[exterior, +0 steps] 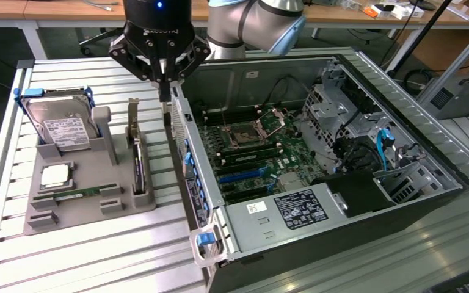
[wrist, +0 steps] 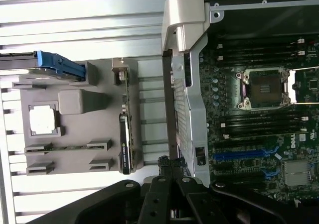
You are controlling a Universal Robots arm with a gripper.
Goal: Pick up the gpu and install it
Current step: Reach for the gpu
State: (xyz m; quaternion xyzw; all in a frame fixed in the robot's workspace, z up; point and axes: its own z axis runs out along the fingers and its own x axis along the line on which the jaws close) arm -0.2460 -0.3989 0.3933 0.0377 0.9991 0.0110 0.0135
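A grey holder (exterior: 80,210) lies on the slatted counter (exterior: 88,256) near its edge at the exterior view's left, carrying a standing hard drive (exterior: 61,125) in a blue frame (exterior: 31,93), a silver processor (exterior: 55,176) and a green memory stick (exterior: 76,194). Just beside it an open computer case (exterior: 234,79) lies on its side, motherboard (exterior: 295,149) and empty processor socket (exterior: 247,135) exposed.
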